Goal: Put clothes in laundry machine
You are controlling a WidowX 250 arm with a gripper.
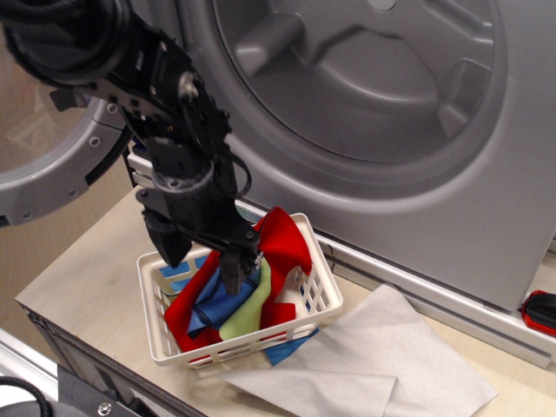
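The clothes sit in a white lattice basket [321,300]: a red cloth [285,241], a blue cloth [213,306] and a light green cloth [248,313]. The grey laundry machine [365,78] stands behind, its drum open and its round door [52,165] swung out to the left. My black gripper [201,261] is open and has come down over the basket's left side. One finger is at the rim, the other touches the blue and red cloth. It holds nothing.
A large pale grey sheet [373,365] lies on the table right of the basket. Blue cloth [282,349] pokes out under the basket. A red and black object [540,311] sits at the right edge. The table front edge is close below the basket.
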